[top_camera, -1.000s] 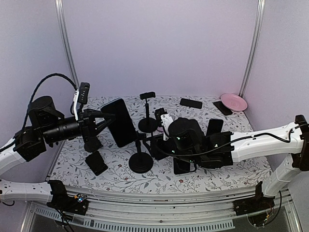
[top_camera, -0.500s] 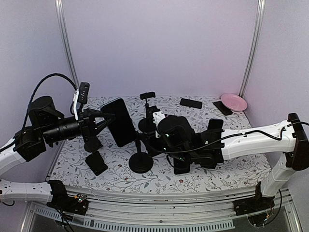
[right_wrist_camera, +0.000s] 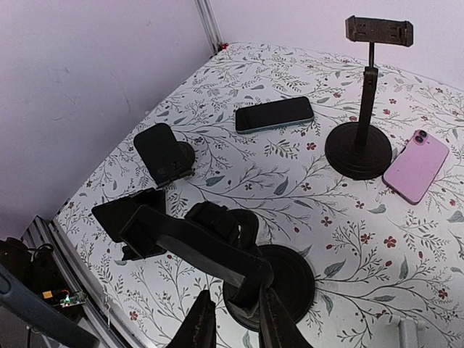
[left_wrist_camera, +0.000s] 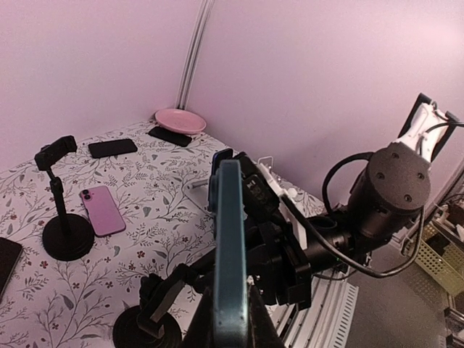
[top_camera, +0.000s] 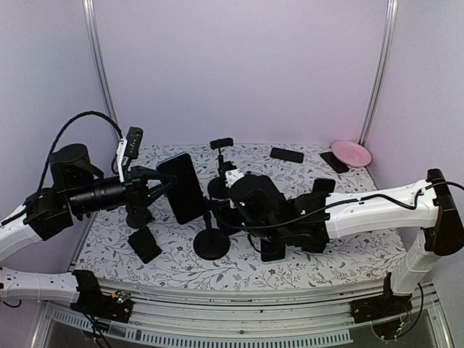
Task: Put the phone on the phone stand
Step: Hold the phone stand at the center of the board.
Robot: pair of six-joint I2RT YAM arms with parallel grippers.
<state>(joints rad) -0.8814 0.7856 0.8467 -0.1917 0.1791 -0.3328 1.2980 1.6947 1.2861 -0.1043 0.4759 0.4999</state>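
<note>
A: Looking from above, where is the phone (top_camera: 185,187)?
B: Upright in the air, pinched by the left claw (top_camera: 167,187), just left of the phone stand (top_camera: 212,243) on the desk (top_camera: 174,267). The right claw (top_camera: 216,212) sits at that stand's stem.
A: And the left wrist view?
B: Phone edge-on, rising from between the pressed fingers, with the stand low beside it.
A: Right wrist?
B: Its fingers (right_wrist_camera: 201,322) closely flank the stem. Whether they actually grip it, I cannot tell.
</note>
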